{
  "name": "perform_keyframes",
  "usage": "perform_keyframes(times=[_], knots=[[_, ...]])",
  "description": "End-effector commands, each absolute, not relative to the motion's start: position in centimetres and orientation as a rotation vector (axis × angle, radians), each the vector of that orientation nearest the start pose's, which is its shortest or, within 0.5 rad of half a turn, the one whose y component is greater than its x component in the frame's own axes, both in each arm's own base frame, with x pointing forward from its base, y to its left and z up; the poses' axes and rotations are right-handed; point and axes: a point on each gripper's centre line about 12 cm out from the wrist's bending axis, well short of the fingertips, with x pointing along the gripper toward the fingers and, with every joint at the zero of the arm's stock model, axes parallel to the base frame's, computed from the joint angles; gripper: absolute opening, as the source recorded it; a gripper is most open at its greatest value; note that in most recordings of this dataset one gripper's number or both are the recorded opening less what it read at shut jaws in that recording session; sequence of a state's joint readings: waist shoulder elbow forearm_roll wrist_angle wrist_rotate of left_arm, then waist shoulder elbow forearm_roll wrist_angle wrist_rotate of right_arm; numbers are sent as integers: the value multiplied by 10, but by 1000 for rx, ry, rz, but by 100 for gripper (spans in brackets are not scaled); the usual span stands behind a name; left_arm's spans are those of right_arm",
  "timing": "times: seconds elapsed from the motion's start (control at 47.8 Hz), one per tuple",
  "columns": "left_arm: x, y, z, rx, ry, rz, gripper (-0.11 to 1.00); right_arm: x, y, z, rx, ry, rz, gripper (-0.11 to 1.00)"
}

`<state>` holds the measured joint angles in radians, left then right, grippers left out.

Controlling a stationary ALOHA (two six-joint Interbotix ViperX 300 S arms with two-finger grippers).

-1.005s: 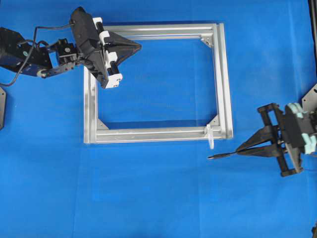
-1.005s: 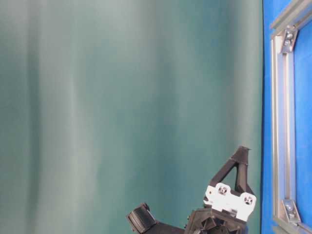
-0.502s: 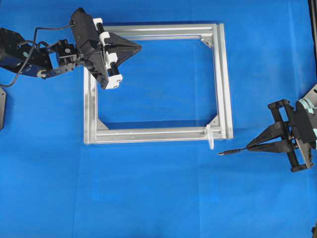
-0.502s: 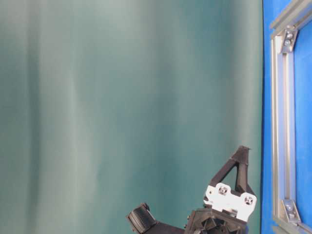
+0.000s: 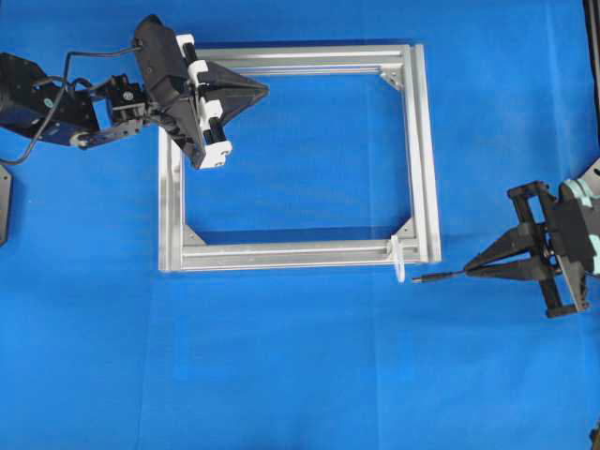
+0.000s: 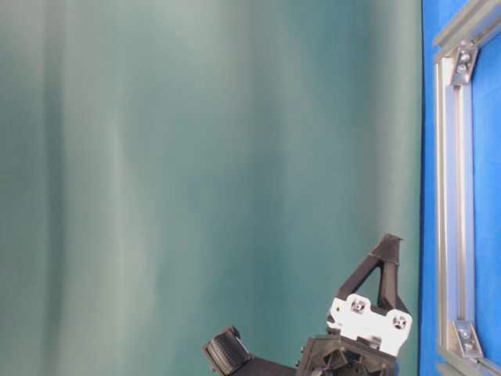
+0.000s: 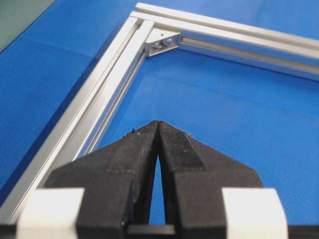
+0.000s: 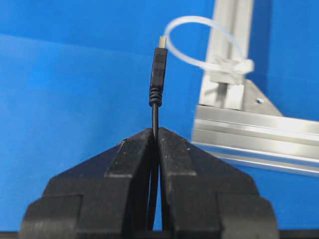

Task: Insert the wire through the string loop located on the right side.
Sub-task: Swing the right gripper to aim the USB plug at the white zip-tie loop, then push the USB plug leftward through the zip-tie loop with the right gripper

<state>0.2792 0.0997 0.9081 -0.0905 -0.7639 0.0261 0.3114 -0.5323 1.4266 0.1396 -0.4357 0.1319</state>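
Note:
My right gripper (image 5: 468, 271) (image 8: 155, 130) is shut on the thin black wire (image 5: 439, 276) (image 8: 155, 79), whose metallic plug tip points left at the string loop (image 5: 398, 259). In the right wrist view the tip sits just at the left rim of the whitish loop (image 8: 199, 42), which is tied to the silver frame's corner (image 8: 224, 84). My left gripper (image 5: 263, 89) (image 7: 158, 123) hovers shut and empty over the frame's far left corner (image 5: 173, 66).
The rectangular aluminium frame (image 5: 422, 150) (image 6: 446, 196) (image 7: 99, 94) lies flat on the blue cloth, with brackets in its corners. My left arm (image 6: 352, 337) stands above the frame's left side. Open blue cloth lies in front of the frame and right of it.
My right gripper has carried the wire right, then toward the frame; the plug tip went from below the loop to level with it, just to its right. The left arm has not moved.

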Motion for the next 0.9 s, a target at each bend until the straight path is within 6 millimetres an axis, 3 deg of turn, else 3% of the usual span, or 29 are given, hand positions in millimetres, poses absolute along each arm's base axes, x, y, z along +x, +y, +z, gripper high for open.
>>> perform_keyframes(times=[0.0, 0.879], knots=[[353, 107, 153, -59, 184, 339, 0, 187, 48, 130, 174, 477, 161, -2], [355, 105, 154, -57, 180, 332, 0, 189, 39, 129, 183, 481, 117, -2]])
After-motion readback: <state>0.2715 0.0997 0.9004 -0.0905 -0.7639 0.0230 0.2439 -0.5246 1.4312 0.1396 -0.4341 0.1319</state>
